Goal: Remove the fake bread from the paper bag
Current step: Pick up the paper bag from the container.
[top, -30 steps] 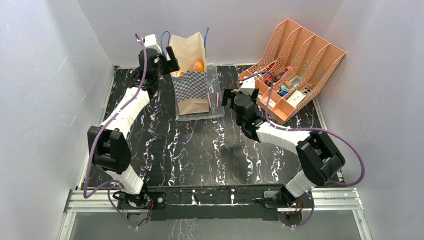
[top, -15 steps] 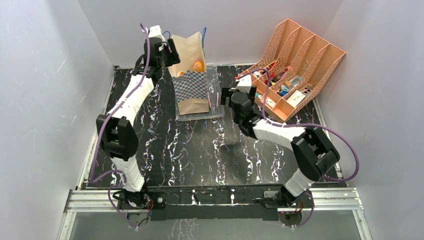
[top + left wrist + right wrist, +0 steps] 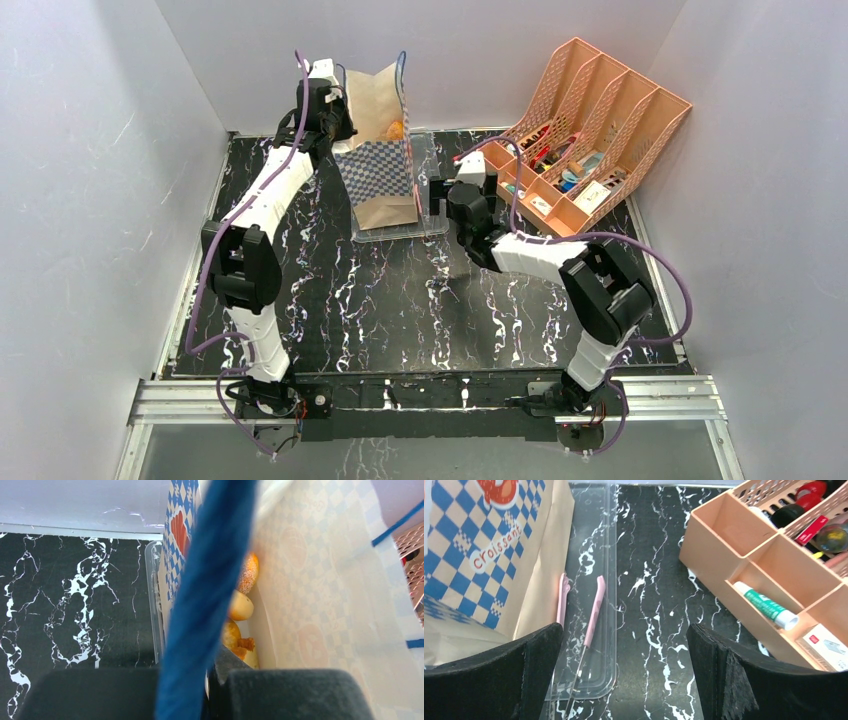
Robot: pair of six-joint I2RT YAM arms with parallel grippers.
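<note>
My left gripper (image 3: 340, 118) is up at the top left rim of the paper bag (image 3: 380, 175). The bag stands in a clear tray (image 3: 425, 150) near the far edge of the table (image 3: 400, 300), left of the middle. A blue handle cord (image 3: 205, 595) crosses my left fingers (image 3: 295, 695), which are shut. The bread (image 3: 241, 605) lies inside the bag, against its wall. My right gripper (image 3: 623, 630) is spread wide and empty at the tray's right rim. Pink tongs (image 3: 591, 612) lie in the tray just beside the bag. An organizer (image 3: 590, 130) sits at the far right corner.
</note>
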